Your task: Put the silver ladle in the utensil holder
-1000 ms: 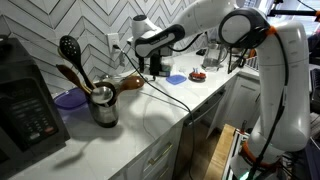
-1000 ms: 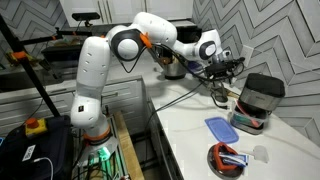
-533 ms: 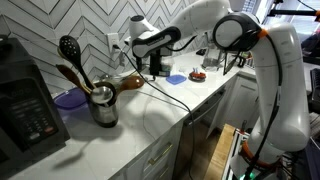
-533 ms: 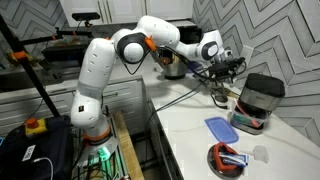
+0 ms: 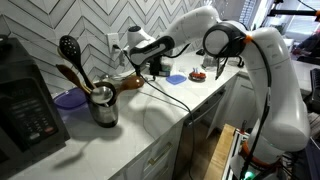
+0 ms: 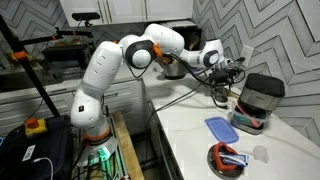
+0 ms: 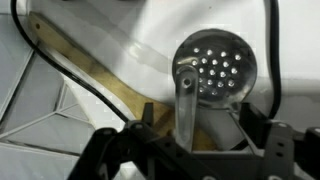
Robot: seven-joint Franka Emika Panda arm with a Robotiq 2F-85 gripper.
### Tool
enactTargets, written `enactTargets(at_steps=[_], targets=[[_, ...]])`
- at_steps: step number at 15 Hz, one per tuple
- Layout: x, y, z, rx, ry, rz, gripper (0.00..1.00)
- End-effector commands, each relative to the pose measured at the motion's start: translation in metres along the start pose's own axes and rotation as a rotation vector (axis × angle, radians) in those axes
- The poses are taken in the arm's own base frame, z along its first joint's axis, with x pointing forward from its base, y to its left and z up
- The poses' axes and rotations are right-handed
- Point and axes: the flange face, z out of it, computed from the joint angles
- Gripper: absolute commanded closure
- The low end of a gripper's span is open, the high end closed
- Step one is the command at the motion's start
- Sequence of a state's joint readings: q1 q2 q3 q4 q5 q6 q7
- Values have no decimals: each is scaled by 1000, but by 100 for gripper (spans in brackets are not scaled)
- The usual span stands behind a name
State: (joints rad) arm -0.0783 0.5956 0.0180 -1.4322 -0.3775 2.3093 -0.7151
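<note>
Fingers (image 7: 268, 150) spread astride silver ladle (image 7: 213, 65) handle; tips in view, contact unclear.

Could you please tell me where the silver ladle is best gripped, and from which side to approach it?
Grip the silver ladle by its slim handle, close to the round perforated end, coming straight down from above. It lies flat on the counter, the handle runs between the gripper's open fingers, and the round end is likely too wide. Mind the wooden spoon lying alongside.
</note>
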Motion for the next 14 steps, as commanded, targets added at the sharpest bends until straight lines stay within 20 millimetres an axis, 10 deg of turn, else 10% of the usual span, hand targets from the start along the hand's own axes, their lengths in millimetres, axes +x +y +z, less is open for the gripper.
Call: enactTargets(at_steps=[1, 9, 14], targets=[[15, 9, 12, 18, 39, 39, 32], [26, 8, 43, 65, 20, 51, 96], [21, 15, 22, 54, 4, 57, 94]])
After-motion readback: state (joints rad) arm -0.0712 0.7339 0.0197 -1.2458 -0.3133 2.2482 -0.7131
